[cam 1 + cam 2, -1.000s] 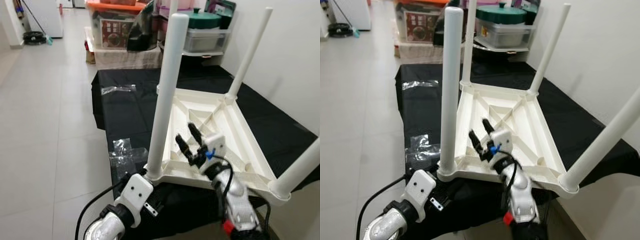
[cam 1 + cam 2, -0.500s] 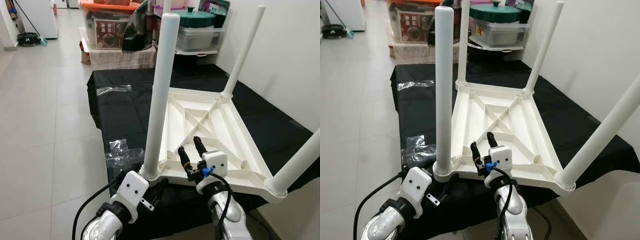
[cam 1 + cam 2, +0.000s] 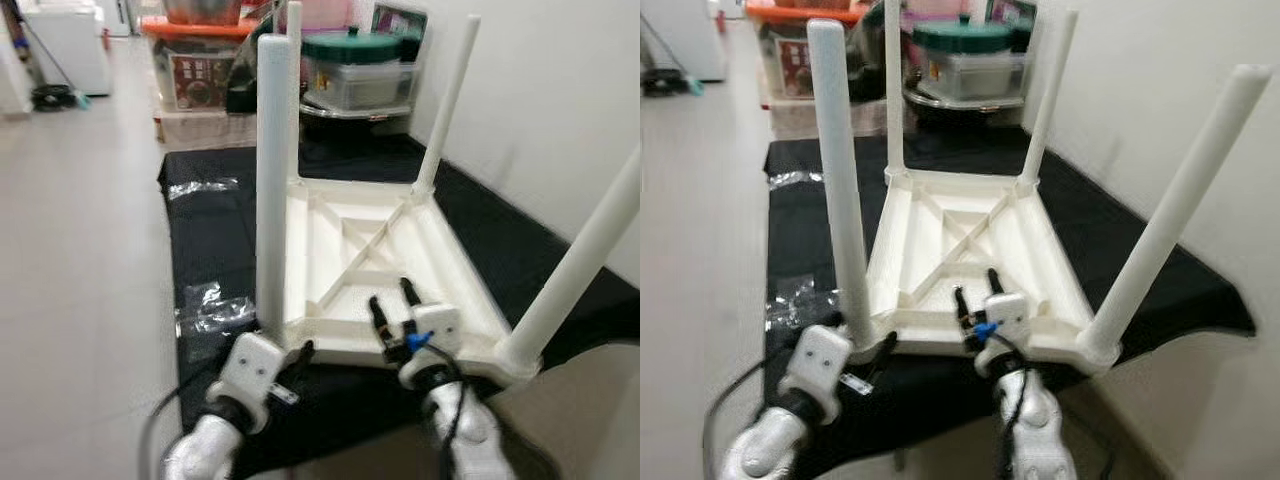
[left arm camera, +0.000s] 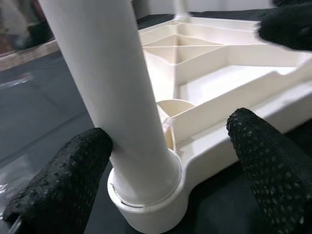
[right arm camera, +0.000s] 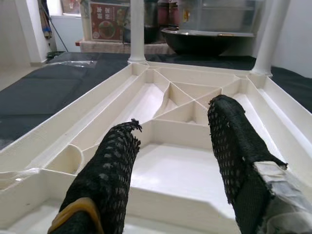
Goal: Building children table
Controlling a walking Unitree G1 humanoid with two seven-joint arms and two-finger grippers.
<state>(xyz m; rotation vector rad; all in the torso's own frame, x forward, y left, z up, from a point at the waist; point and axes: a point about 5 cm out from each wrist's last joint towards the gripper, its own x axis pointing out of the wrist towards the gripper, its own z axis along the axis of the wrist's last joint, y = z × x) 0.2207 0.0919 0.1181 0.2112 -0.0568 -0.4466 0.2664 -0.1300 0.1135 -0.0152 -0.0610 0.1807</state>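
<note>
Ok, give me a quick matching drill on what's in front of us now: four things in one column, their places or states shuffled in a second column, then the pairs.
Things:
1. left gripper
2. right gripper
3. table top
4. strips of clear tape

Places or states:
A. upside down on the black cloth, legs pointing up
B. open, fingers either side of the near left leg at its base
C. stuck flat on the cloth, left of the table
D. open, over the table's near edge

Pairs: 1-B, 2-D, 3-A, 4-C

A white plastic children's table (image 3: 375, 255) lies upside down on a black cloth, ribbed underside showing, its four round legs (image 3: 271, 180) pointing upward.
</note>
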